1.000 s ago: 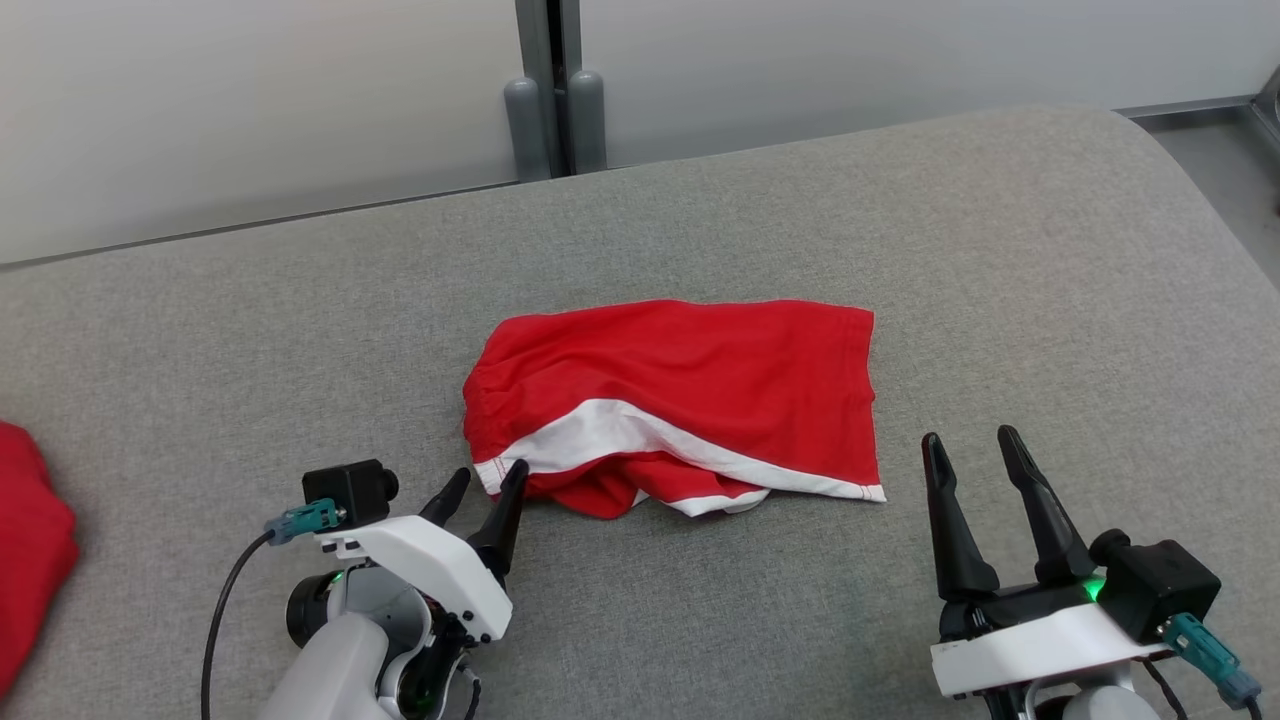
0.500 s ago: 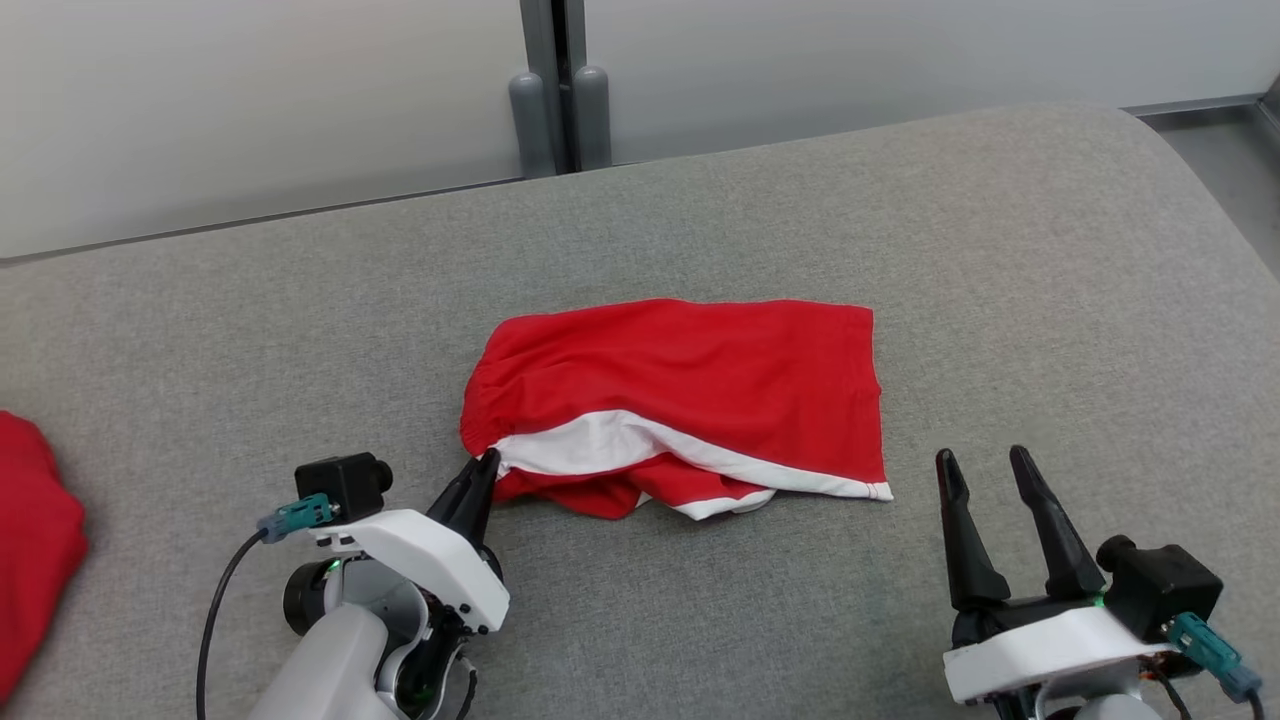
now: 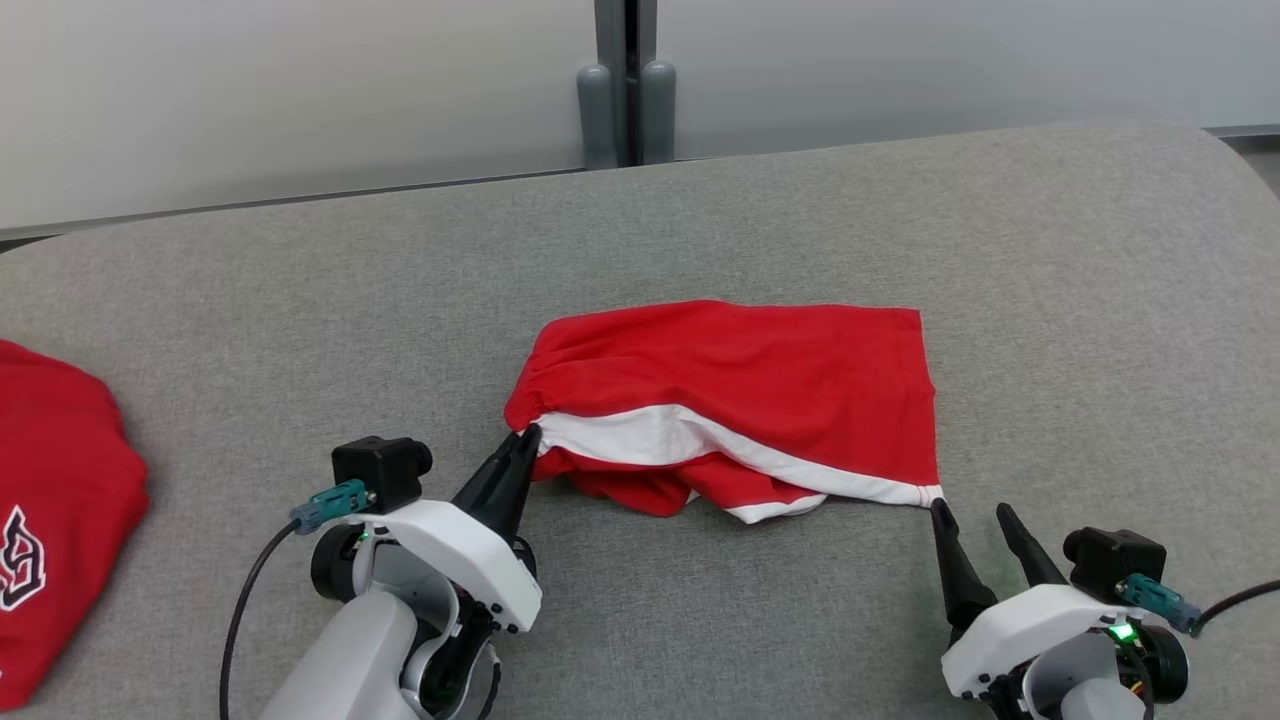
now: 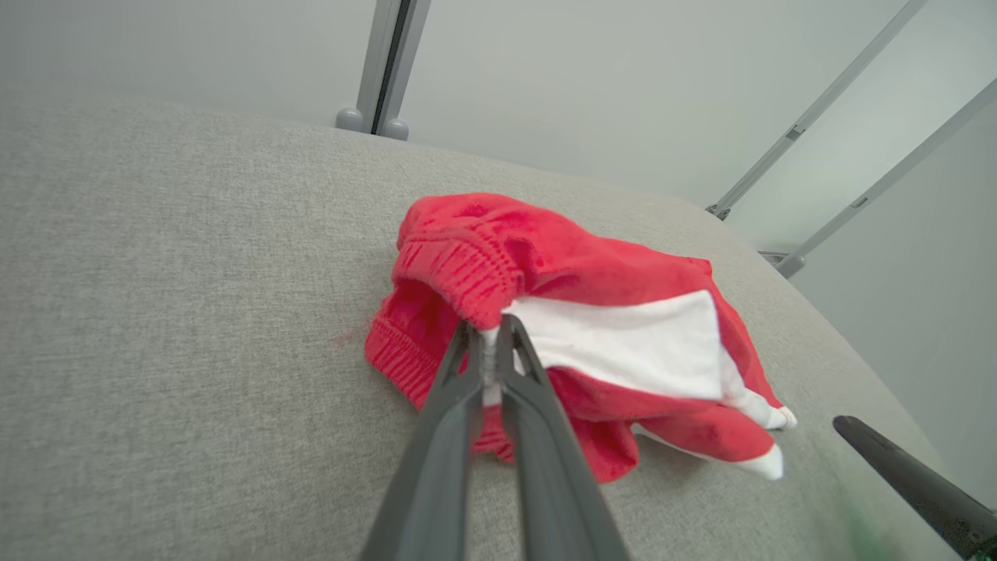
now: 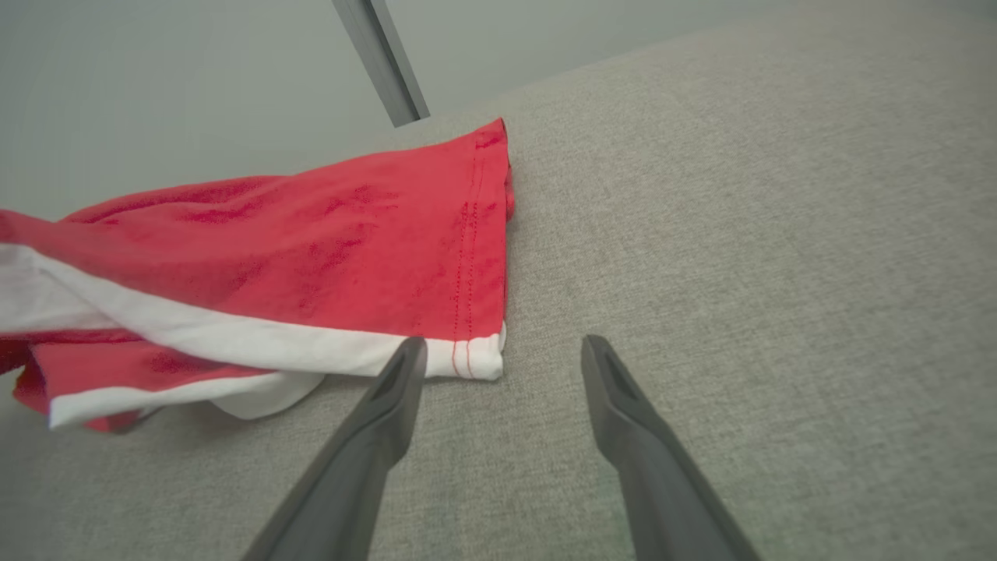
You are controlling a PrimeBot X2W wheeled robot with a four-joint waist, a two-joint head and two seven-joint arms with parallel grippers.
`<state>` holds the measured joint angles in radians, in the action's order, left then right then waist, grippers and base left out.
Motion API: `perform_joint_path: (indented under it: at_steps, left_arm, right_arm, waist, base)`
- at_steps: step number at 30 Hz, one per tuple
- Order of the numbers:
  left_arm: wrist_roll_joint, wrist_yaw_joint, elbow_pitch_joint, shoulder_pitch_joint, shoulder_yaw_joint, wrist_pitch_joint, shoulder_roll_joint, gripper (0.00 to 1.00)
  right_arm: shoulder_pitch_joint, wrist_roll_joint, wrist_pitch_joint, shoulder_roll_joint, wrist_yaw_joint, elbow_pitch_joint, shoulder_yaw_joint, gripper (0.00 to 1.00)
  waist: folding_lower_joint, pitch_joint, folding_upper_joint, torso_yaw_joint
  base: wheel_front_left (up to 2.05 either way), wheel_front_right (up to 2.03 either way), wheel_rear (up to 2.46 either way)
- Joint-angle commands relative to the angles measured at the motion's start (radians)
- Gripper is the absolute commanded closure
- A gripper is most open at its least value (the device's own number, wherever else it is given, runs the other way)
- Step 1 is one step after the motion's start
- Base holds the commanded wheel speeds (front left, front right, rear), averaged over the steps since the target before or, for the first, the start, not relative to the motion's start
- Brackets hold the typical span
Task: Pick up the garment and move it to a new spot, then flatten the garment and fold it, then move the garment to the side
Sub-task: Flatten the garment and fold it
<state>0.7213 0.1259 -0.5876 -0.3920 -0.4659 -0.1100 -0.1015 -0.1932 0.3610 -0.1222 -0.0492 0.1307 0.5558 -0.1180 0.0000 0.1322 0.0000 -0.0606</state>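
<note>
Grey padded surface (image 3: 250, 330), red garment (image 3: 760, 380) mid-frame; left gripper (image 3: 528, 436) pinched on waistband corner (image 4: 489, 331), 8 o'clock; right gripper (image 3: 969, 510) spread beside hem corner (image 5: 481, 357), 4 o'clock. Risk: one-sided lift bunches cloth; thin pinch slips.

A second red cloth (image 3: 62, 470) (white print unreadable) runs off the head view's left edge. The garment (image 3: 760, 380) hides its underlayers beneath its top fold, perhaps bunched.

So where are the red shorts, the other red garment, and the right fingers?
red shorts (image 3: 740, 370): head view, red upper panel.
other red garment (image 3: 70, 450): head view, plain red part.
right fingers (image 5: 374, 436): right wrist view, one finger's surface.
</note>
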Motion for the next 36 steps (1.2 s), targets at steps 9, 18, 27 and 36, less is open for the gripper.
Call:
perform_joint_path:
  at_steps: [9,18,27,36]
  left_arm:
    - [-0.021,-0.017,0.044,-0.002,-0.028,0.003,0.006,1.00]
    - [-0.027,-0.026,0.067,0.014,-0.044,0.013,-0.003,1.00]
    - [-0.036,-0.038,0.082,0.024,-0.050,0.009,-0.022,1.00]
    - [-0.085,-0.073,0.166,-0.033,-0.060,0.018,-0.068,1.00]
  right_arm:
    - [-0.108,-0.013,-0.032,-0.003,0.000,0.185,-0.015,0.00]
    - [-0.156,-0.019,-0.076,-0.002,0.000,0.294,-0.046,1.00]
    - [-0.173,-0.053,-0.130,-0.002,0.000,0.289,-0.058,1.00]
    - [-0.163,0.079,-0.143,-0.067,0.000,0.016,-0.100,1.00]
  waist:
    - [0.0000,0.014,0.0000,0.047]
    - [0.0000,0.004,0.0000,0.065]
    - [0.0000,-0.019,0.0000,0.069]
    - [0.0000,-0.110,0.0000,0.076]
  base:
    - [0.00,0.00,0.00]
    - [0.00,0.00,0.00]
    - [0.00,0.00,0.00]
    - [0.00,0.00,0.00]
